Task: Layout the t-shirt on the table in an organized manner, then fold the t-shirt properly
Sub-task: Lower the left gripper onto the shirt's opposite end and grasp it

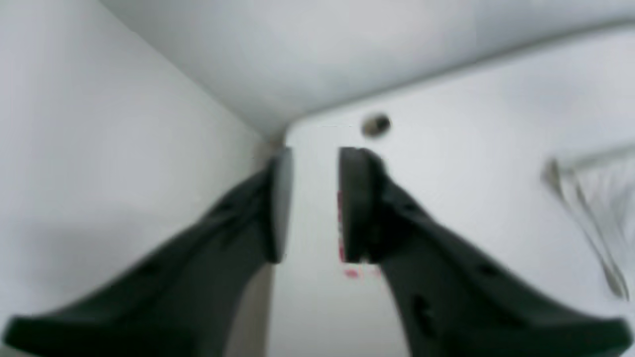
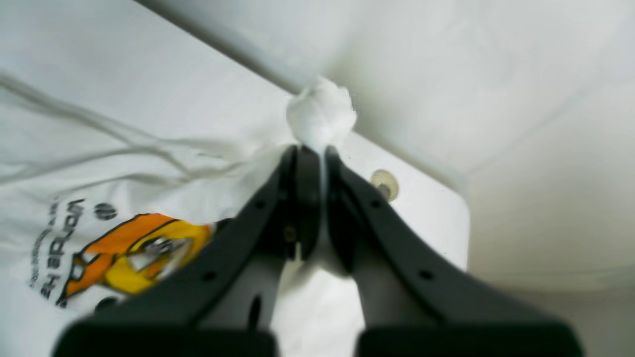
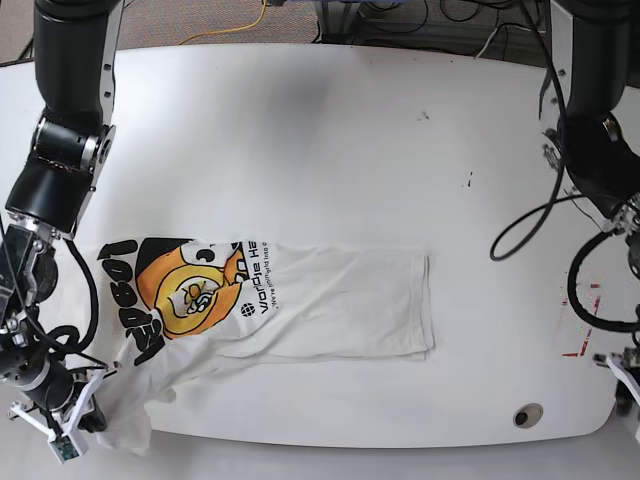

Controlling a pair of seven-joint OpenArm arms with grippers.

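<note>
right pincer (image 2: 311,163) pinching t-shirt (image 3: 320,300) corner, left pincer (image 1: 313,203) apart

Both arms (image 3: 70,90) are thick black tubes with grey metal joint rings and loose black cables (image 3: 530,225) looping beside them. Each ends in matte black plastic fingers (image 2: 248,233) dotted with small screw holes, tipped with flat dark pads (image 1: 354,203).

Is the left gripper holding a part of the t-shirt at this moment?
No, the jaws of the left gripper stand apart with only the table between them, and the t-shirt lies off to the side.
</note>
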